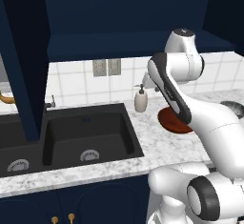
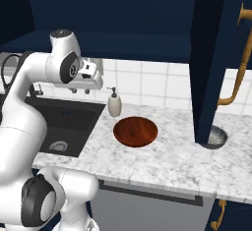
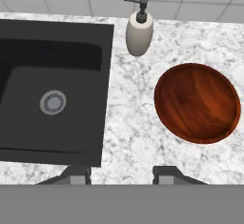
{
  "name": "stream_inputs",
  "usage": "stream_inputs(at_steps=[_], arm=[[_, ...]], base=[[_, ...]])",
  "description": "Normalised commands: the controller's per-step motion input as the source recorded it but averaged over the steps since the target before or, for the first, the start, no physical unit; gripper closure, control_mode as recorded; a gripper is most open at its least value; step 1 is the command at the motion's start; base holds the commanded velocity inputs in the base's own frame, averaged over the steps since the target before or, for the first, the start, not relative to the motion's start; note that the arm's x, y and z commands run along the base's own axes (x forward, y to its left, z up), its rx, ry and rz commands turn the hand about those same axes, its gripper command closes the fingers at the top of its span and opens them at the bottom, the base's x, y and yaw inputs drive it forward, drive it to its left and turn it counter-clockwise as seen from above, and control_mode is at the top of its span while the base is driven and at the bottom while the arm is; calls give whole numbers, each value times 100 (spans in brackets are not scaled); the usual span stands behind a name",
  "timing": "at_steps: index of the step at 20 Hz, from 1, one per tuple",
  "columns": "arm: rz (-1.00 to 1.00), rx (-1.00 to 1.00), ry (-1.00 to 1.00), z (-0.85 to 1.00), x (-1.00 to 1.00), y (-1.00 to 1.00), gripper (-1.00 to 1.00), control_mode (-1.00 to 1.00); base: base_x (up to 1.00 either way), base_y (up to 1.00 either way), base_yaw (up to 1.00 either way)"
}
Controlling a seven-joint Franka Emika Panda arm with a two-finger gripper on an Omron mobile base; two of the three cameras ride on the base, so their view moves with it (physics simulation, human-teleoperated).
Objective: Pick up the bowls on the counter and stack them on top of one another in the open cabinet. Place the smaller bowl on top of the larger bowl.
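The larger bowl (image 3: 198, 102), wide, glossy and red-brown, sits upright on the marbled counter (image 3: 133, 123) right of the sink; it also shows as the red-brown bowl (image 2: 136, 131) (image 1: 171, 123), partly behind my arm in the left base view. The smaller bowl (image 2: 215, 137), grey, sits further right on the counter, half hidden by the navy door panel (image 2: 209, 63). My gripper (image 3: 121, 175) hangs well above the counter, left of the larger bowl, open with nothing between its fingertips (image 3: 76, 174). The open cabinet's shelf (image 2: 123, 45) runs above.
A white soap dispenser (image 3: 139, 33) stands by the tiled wall just behind the larger bowl. The black sink (image 3: 52, 89) lies to the left. A brass handle (image 2: 236, 77) curves past the door panel. Navy base cabinets with gold knobs (image 1: 62, 218) sit below.
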Motion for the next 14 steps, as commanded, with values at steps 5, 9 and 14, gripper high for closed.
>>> stream_inputs(at_steps=[5,9,14], arm=[[0,0,0,0,0,0,-100,-100],[0,0,0,0,-4,-4,-100,-100],[-11,17,-4,-1,-33,-87,-100,-100]], base=[[0,0,0],[0,0,0],[0,0,0]])
